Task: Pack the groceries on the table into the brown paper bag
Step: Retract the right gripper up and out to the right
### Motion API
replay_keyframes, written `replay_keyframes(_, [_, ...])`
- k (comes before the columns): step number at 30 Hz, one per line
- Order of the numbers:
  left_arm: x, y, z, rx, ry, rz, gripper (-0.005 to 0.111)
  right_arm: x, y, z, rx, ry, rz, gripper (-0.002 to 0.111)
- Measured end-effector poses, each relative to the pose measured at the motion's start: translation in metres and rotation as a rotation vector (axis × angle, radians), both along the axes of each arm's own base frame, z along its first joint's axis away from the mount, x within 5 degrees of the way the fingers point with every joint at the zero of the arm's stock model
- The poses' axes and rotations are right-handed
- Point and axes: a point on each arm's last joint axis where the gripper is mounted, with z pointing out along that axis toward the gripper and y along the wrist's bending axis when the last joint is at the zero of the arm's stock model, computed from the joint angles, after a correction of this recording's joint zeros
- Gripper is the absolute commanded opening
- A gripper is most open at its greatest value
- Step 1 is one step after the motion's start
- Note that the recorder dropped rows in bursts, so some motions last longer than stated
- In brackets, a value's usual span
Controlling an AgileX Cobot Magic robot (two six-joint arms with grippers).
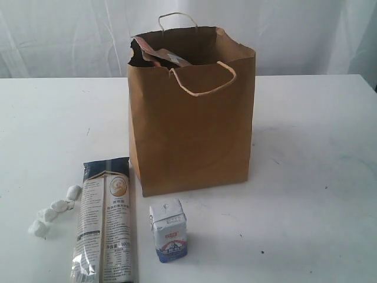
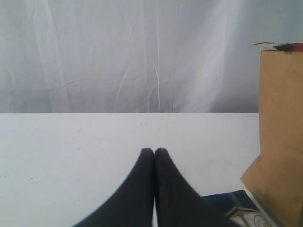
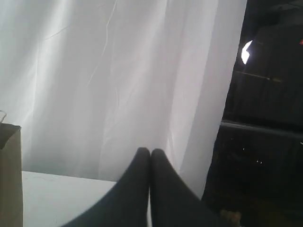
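Left end effector [image 2: 154,151] and right end effector [image 3: 150,151]: fingers pressed together, holding nothing. Brown paper bag [image 1: 191,118] stands upright on surface [image 1: 318,177]. Long noodle packet [image 1: 106,218], small white-blue carton [image 1: 168,230] and white wrapped sweets [image 1: 53,209] rest outside, in front of it.

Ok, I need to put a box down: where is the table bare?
The table is bare right of the paper bag, and left of it farther back. Crowded at front left: sweets, noodle packet, carton.
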Motion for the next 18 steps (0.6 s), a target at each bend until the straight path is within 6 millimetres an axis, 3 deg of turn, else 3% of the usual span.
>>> replay_keyframes(6, [0.0,0.011,0.008,-0.007,-0.03,0.121,0.0,-0.029,0.002,0.007,-0.028,-0.173,-0.016,0.0])
replay_keyframes(10, [-0.002,0.02,0.017,-0.016,-0.064,0.216,0.0,-0.036,0.001,0.015,-0.034,-0.278,-0.034,0.0])
replay_keyframes(15, [-0.003,0.025,0.022,-0.022,-0.082,0.269,0.0,-0.032,0.003,0.006,-0.033,-0.179,-0.017,0.0])
replay_keyframes(17, [-0.005,0.022,0.036,-0.029,-0.12,0.24,0.0,-0.031,0.003,0.002,-0.032,-0.132,-0.009,0.0])
replay_keyframes(18, [-0.009,0.021,0.053,-0.039,-0.17,0.225,0.0,-0.03,0.004,0.0,-0.032,-0.101,-0.003,0.0])
